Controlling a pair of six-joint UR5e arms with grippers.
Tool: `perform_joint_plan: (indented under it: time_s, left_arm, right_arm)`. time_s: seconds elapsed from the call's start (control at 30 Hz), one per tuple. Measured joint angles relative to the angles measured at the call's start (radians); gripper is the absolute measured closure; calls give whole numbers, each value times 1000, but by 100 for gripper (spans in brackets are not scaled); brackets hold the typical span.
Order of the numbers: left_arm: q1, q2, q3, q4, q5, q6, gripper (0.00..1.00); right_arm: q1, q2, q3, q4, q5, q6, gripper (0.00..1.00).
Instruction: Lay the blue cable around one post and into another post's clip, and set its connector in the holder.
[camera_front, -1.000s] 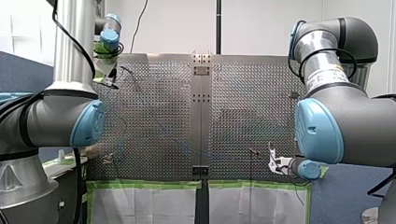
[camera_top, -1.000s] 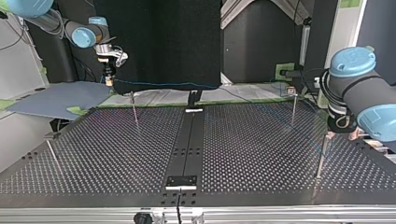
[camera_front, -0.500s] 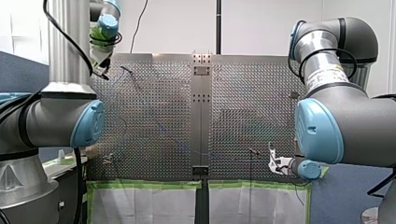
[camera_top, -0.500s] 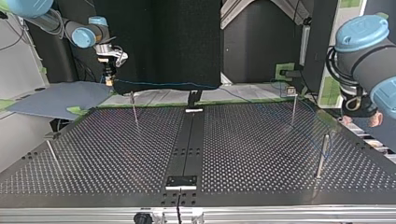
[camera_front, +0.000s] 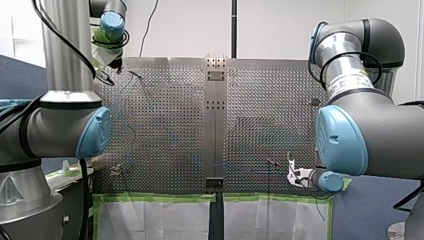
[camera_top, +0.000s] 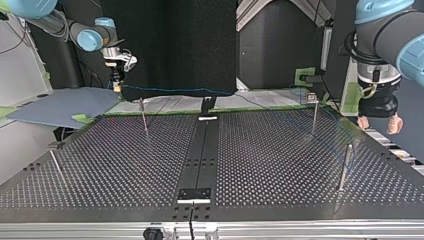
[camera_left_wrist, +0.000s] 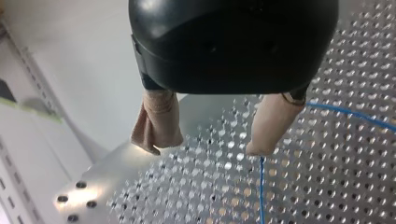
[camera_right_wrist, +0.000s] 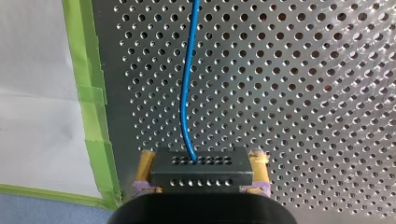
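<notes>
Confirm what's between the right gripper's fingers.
The black connector with the blue cable leaving it, gripped by my right gripper; right wrist view shows it.

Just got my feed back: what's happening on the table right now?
My right gripper is shut on the black perforated connector block, with the thin blue cable leading out of it over the perforated metal table. My left gripper is open and empty, above the table's edge; the cable passes beside it, ungripped.

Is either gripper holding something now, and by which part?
My right gripper clamps the black connector of the blue cable by its two end faces, between its yellow pads. My left gripper is open and empty.
</notes>
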Motion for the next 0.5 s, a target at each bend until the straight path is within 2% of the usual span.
perform_joint_plan:
  time_s: [0.13, 0.3, 0.5]
  left_arm:
    - [0, 30, -7, 30, 30, 30, 0]
    - [-5, 60, 25, 63, 72, 72, 0]
    - [-17, 41, 80, 30, 128, 128, 0]
  right_arm:
    - [1, 0, 0, -1, 0, 0, 72]
    - [4, 0, 0, -2, 0, -1, 72]
    - [5, 0, 0, -3, -1, -1, 72]
